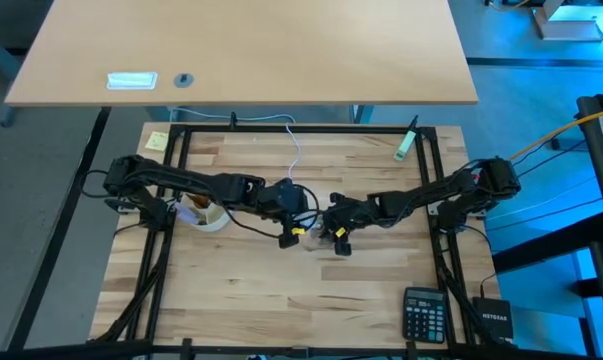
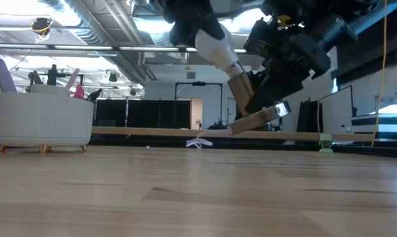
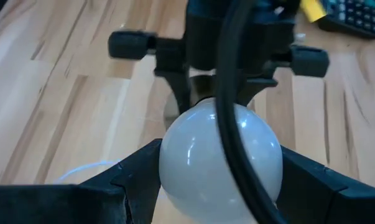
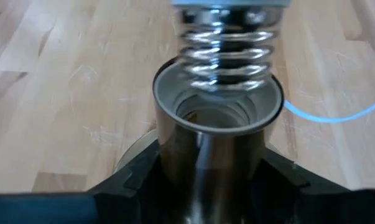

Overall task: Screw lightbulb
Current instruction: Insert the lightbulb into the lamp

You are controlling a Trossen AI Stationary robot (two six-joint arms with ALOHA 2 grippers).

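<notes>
Both arms meet over the middle of the table, lifted clear of the wood. The left gripper (image 3: 219, 180) pinches the lightbulb (image 3: 219, 163) by its white globe, one finger on each side. The right gripper (image 4: 211, 171) pinches the socket (image 4: 217, 124), a shiny metal cup, held between both its fingers with the open mouth facing the bulb.

Key relation: the bulb's threaded base (image 4: 224, 46) sits right at the socket mouth, lowest thread at or just inside the rim, rest of the thread still exposed. So not yet seated.

In the low view the lightbulb (image 2: 216, 47) tilts, globe up and to the left, base down and to the right into the socket (image 2: 241, 89); bulb axis and cup axis look roughly in line, though a small skew can't be ruled out.

The socket's flat plate (image 2: 254, 119) hangs tilted under the cup, off the table. A thin white cord (image 1: 295, 150) runs toward the far edge.

Judgement: next comes a twist about that shared axis; any misalignment risks cross-threading.
</notes>
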